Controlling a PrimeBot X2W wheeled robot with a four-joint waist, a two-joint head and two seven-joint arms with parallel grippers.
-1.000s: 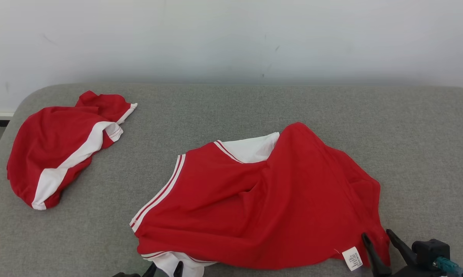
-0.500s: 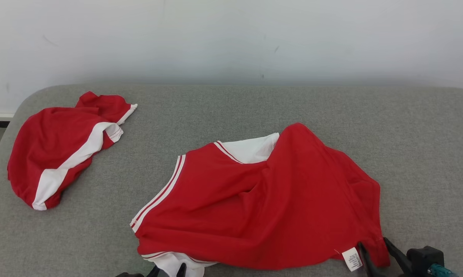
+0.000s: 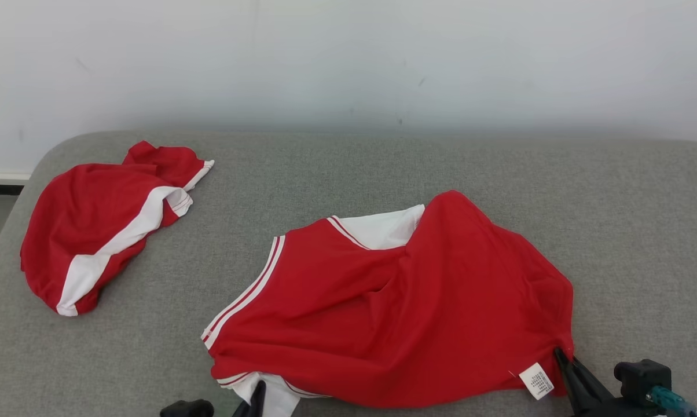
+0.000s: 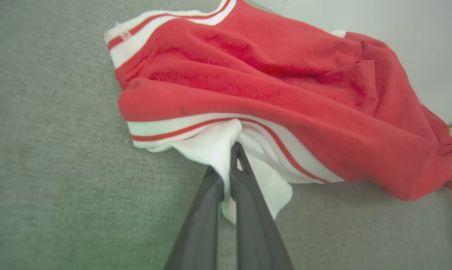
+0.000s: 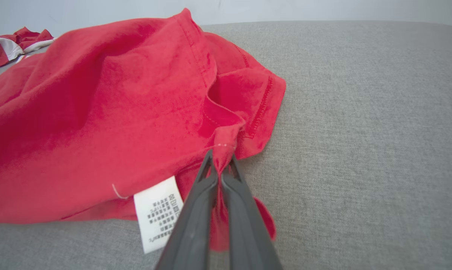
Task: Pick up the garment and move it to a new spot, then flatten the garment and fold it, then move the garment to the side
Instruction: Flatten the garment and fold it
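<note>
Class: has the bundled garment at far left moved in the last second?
No. The camera shifted; the bundled garment sits unchanged against the cushion's rounded corner.

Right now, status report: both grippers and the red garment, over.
Left gripper: jaws shut on white edge of the red-and-white jersey garment. Right gripper: jaws shut on its red hem. Second red-and-white garment bunched far left, clear.

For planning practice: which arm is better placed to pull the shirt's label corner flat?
Likely right: the right gripper is shut on the shirt beside the label; the left gripper grips its white end.
</note>
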